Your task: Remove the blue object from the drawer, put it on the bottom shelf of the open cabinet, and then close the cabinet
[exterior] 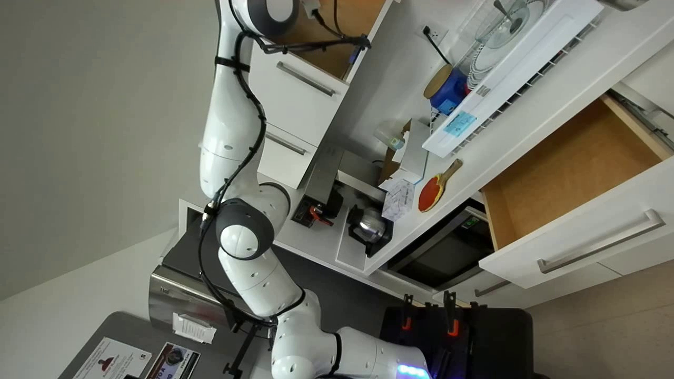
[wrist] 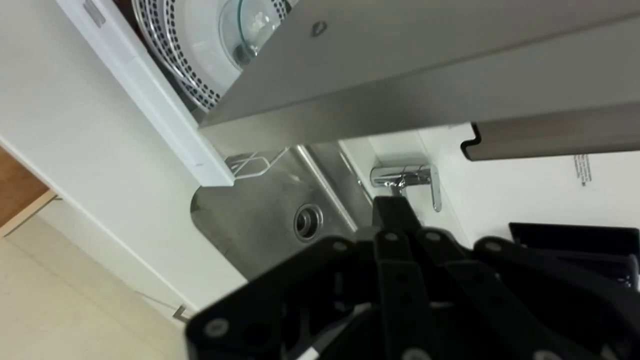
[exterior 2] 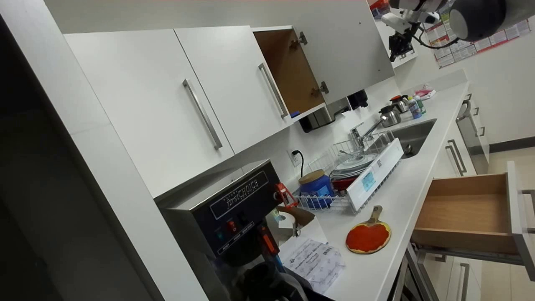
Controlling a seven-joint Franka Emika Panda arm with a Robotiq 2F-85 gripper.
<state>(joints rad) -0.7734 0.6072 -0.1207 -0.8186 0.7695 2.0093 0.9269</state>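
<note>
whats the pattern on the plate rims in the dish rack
Rows of small dark marks on a pale ground; the plates show best in the wrist view.

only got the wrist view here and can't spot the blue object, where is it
Observer: In an exterior view, a bit of the blue object shows at the bottom of the cabinet.

Operator: and the cabinet door, open or shut

Observer: Open: in that view the door stands swung out, its hinges in sight.

Operator: there's brown wood at my left edge, what is it

Observer: It looks like part of the drawer, which both exterior views show pulled out, white front panel and all.
</note>
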